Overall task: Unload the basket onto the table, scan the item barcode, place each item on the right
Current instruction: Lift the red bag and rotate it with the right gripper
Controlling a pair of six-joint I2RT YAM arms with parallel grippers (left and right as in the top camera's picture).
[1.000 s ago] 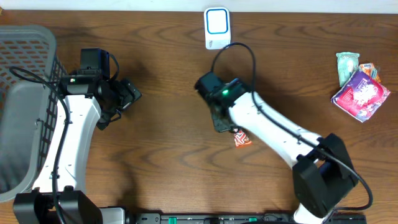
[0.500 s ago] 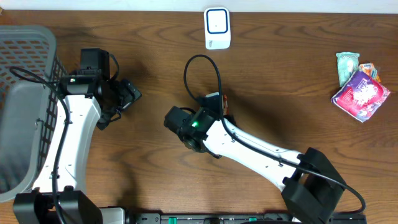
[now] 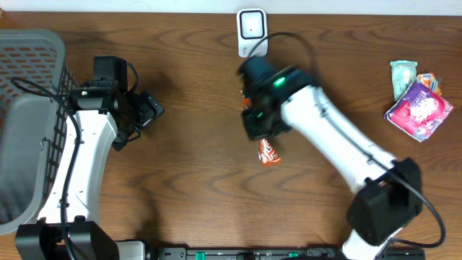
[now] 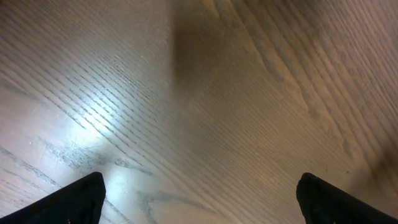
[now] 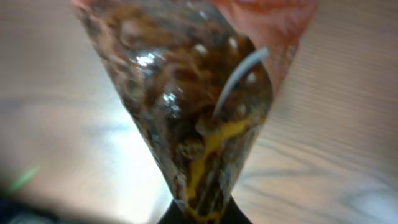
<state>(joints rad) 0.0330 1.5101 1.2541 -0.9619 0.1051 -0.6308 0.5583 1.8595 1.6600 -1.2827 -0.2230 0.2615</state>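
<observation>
Near the centre of the overhead frame, your right gripper (image 3: pixel 261 134) clamped on a snack packet (image 3: pixel 268 152), below the scanner (image 3: pixel 252 32), your left gripper (image 3: pixel 150 108) spread wide at left

Dark brown desk (image 3: pixel 188 180) with wavy wood grain. Glossy snack packet (image 3: pixel 268 152), orange-red with brown, yellow and white print. White scanner (image 3: pixel 252 32) with a dark-outlined panel. Grey mesh basket (image 3: pixel 29 50). White arms with black joints. Purple-pink patterned pouch (image 3: pixel 420 108) beside a pale green pouch (image 3: pixel 403 72).
</observation>
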